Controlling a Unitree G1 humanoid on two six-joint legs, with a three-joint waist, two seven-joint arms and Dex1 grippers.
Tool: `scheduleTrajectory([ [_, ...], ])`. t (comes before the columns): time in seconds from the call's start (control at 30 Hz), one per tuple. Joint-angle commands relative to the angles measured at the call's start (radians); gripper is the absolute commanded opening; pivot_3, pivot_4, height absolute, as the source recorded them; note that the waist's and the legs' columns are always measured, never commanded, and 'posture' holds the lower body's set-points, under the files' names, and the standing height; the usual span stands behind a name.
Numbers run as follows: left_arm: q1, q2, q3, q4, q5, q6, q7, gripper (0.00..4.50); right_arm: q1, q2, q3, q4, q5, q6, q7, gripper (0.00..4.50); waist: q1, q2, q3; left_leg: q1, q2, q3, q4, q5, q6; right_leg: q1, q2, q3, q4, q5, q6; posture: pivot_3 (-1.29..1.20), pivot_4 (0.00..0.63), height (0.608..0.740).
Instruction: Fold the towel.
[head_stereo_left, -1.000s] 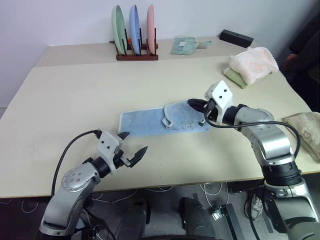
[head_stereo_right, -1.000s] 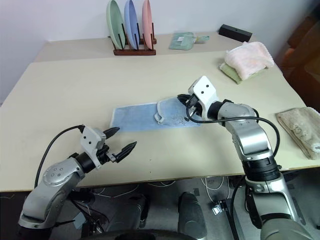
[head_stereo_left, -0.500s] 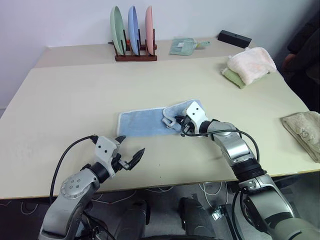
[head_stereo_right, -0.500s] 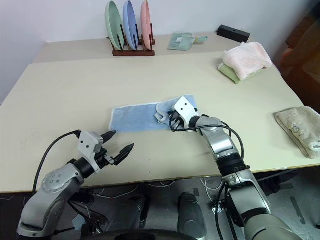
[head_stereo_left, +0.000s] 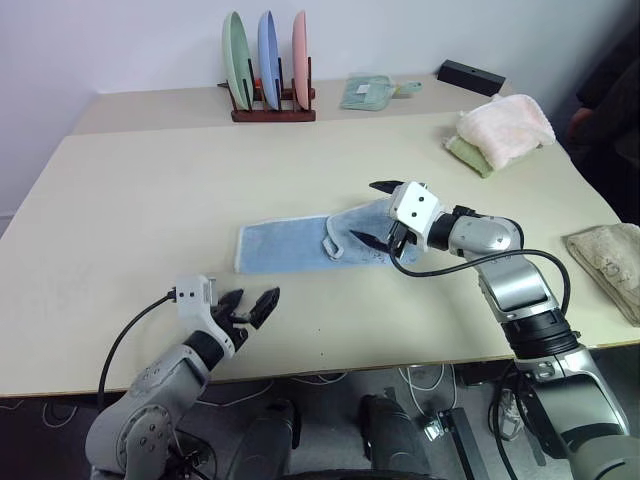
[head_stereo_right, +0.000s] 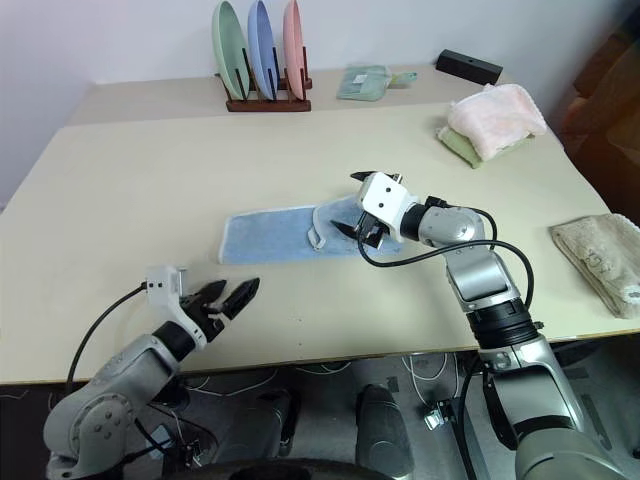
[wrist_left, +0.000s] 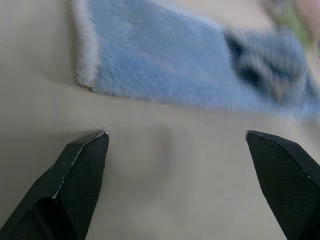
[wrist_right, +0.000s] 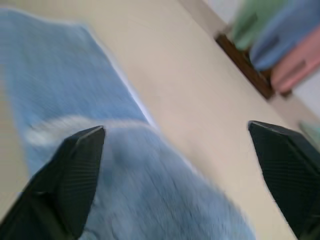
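The light blue towel (head_stereo_left: 285, 246) lies flat in the middle of the table (head_stereo_left: 150, 190), its right end folded back over itself with the whitish edging curling on top (head_stereo_left: 335, 240). My right gripper (head_stereo_left: 375, 212) hovers open just above that folded end, one finger over it and one near the cloth, holding nothing. My left gripper (head_stereo_left: 252, 302) stands open and empty near the table's front edge, in front of the towel's left end. In the left wrist view the towel (wrist_left: 165, 75) lies beyond the spread fingers (wrist_left: 82, 160). The right wrist view looks along the towel (wrist_right: 75, 100).
A wooden rack with three upright plates (head_stereo_left: 270, 60) stands at the back, with a small green cloth (head_stereo_left: 368, 92) and a black box (head_stereo_left: 470, 76) beside it. A pink towel (head_stereo_left: 505, 122) lies at the back right. A beige towel (head_stereo_left: 610, 262) lies at the right edge.
My right gripper swept closed leftward over the towel's already folded right end, then opened and lifted away to the right. My left gripper rolled in place and stayed open.
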Motion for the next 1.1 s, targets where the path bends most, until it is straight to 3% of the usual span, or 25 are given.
scheduleTrajectory([
  [0.03,-0.063,-0.044,0.064,0.034,-0.159,0.053,0.156,4.50,-0.005,-0.007,-0.001,-0.080,0.005,-0.030,0.022,4.38,0.001,0.000,0.000,0.000,0.000,0.000,0.000,0.000,0.000,0.000,0.000,0.000,0.000,0.000,0.000,0.00,0.150,0.736],
  [0.2,-0.191,-0.136,0.133,0.143,-0.265,-0.001,0.402,4.50,0.010,-0.004,0.012,-0.101,-0.019,-0.041,0.015,4.38,0.005,0.000,0.000,0.000,-0.001,0.000,0.000,0.000,0.000,0.000,0.000,0.000,0.000,0.000,0.000,0.00,0.150,0.736],
  [0.37,-0.268,-0.135,0.143,0.231,-0.307,-0.070,0.494,4.50,0.018,-0.001,0.013,-0.117,-0.023,-0.038,0.011,4.38,0.008,0.000,0.000,0.000,-0.001,0.001,0.000,0.000,-0.001,0.000,0.000,0.000,0.000,0.000,0.000,0.00,0.150,0.736],
  [0.47,-0.304,-0.132,0.135,0.261,-0.319,-0.105,0.520,3.67,0.028,-0.003,0.015,-0.127,-0.032,-0.041,0.010,4.42,0.015,0.000,0.000,0.000,-0.001,0.001,0.000,0.000,-0.001,0.000,0.000,0.000,0.000,0.000,0.000,0.00,0.150,0.736],
  [0.7,-0.316,-0.110,0.131,0.270,-0.356,-0.155,0.539,0.04,0.045,-0.002,0.018,-0.168,-0.038,-0.014,0.011,4.42,0.020,-0.001,0.000,0.000,-0.001,0.001,0.000,0.000,-0.001,0.000,0.000,0.000,-0.002,0.000,0.000,0.00,0.150,0.736],
  [0.87,-0.309,-0.037,0.134,0.222,-0.377,-0.172,0.494,0.01,0.057,-0.003,0.017,-0.199,-0.037,0.012,0.010,4.42,0.019,-0.001,0.000,-0.001,-0.001,0.001,0.000,0.000,-0.001,0.000,0.000,0.000,-0.002,0.000,0.000,0.00,0.150,0.736],
  [1.1,-0.319,0.296,0.239,0.170,-0.361,-0.212,0.280,0.01,0.055,-0.015,0.008,-0.207,-0.033,0.025,0.015,4.42,0.013,-0.001,0.000,0.000,0.000,0.001,-0.001,0.000,-0.001,-0.001,0.001,0.000,-0.002,0.001,-0.001,0.00,0.150,0.736],
])
